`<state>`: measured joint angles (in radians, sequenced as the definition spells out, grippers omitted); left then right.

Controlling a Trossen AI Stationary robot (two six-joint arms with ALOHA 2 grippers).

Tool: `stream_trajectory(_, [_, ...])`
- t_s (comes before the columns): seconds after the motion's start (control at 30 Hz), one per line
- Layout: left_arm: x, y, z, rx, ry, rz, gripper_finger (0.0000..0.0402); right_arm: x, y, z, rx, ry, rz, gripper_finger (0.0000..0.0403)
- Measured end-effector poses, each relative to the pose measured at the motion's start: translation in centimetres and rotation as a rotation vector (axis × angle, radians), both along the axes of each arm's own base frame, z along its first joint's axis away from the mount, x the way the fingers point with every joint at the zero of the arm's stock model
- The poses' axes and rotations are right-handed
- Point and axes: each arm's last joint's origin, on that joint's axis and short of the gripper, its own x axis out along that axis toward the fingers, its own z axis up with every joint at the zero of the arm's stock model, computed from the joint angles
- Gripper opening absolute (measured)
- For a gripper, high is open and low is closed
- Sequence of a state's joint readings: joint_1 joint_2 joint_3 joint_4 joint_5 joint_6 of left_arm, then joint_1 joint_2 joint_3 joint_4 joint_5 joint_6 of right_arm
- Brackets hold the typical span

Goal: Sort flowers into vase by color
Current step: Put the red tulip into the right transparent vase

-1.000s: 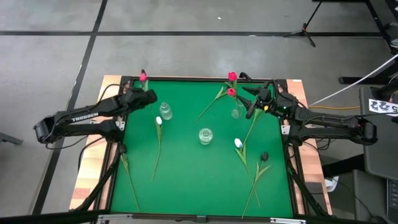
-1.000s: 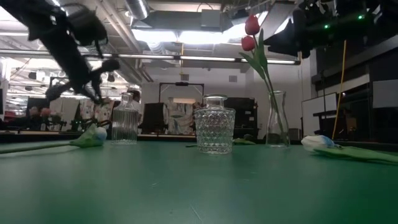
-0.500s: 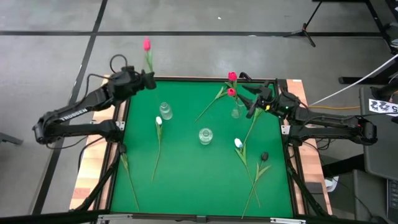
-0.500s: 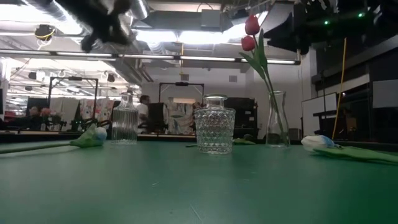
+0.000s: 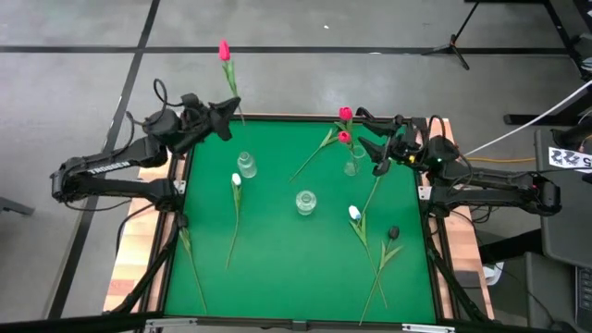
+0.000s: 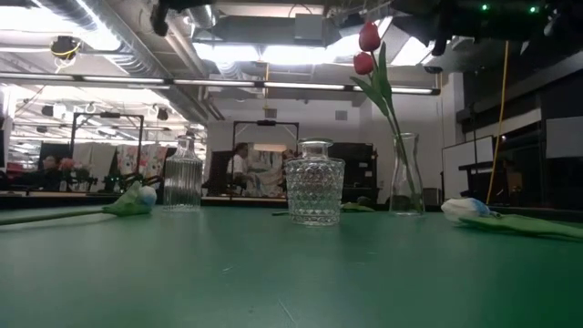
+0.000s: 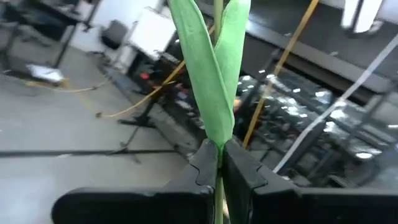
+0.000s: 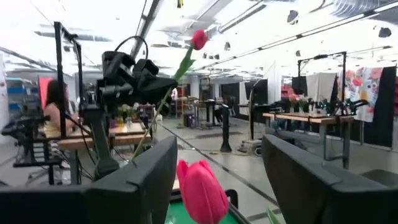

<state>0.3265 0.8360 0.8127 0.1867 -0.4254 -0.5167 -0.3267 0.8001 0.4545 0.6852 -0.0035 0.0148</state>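
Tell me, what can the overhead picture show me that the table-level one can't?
Only the high view shows the left end effector shut on a red tulip beyond the table's far edge and a near-black tulip lying on the green table. Only the low view shows the room behind and the round vase's diamond pattern. Both share three glass vases, two red tulips standing in the tall one, and white tulips lying flat.

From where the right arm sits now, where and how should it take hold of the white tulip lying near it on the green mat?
Grip the white tulip on its thin bare stem below the leaves, coming straight down from above with the open right gripper. It lies flat on the green mat, so there is no room beneath it. Fingers should straddle the stem crosswise, clear of the dark tulip nearby.
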Motion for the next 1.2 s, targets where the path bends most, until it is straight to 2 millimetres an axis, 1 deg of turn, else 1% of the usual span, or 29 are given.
stream_trajectory(0.17, [2.1,-0.6,-0.2,0.037,-0.017,-0.06,0.0011,0.5,0.1,2.4,-0.04,0.015,0.076,0.0234])
stream_trajectory(0.3, [4.1,-0.8,-0.8,0.045,-0.04,-0.118,0.0008,1.3,0.0,4.5,-0.081,0.088,0.097,0.0234])
stream_trajectory(0.4, [5.5,-1.0,-1.0,0.068,-0.08,-0.182,0.0006,1.8,-0.2,5.7,-0.096,0.154,0.101,0.0234])
stream_trajectory(0.5, [6.7,-1.0,-0.7,0.082,-0.093,-0.225,0.0006,2.4,-0.3,6.2,-0.099,0.2,0.116,0.0234])
stream_trajectory(0.6, [7.8,-0.9,-0.1,0.122,-0.073,-0.266,0.0005,3.0,-0.5,6.5,-0.102,0.201,0.137,0.0234])
stream_trajectory(0.83, [9.9,-0.6,1.6,0.214,-0.047,-0.317,0.0004,4.6,-1.0,6.0,-0.065,0.229,0.165,0.0234])
stream_trajectory(0.93, [10.6,-0.4,1.6,0.224,-0.033,-0.317,0.0004,5.1,-1.1,6.2,-0.069,0.21,0.176,0.0234])
stream_trajectory(1.03, [11.1,-0.3,1.4,0.219,-0.022,-0.319,0.0004,5.6,-1.2,6.8,-0.091,0.179,0.202,0.0234])
stream_trajectory(1.2, [11.9,-0.2,0.7,0.201,-0.01,-0.34,0.0004,6.7,-1.5,7.7,-0.105,0.174,0.233,0.0234])
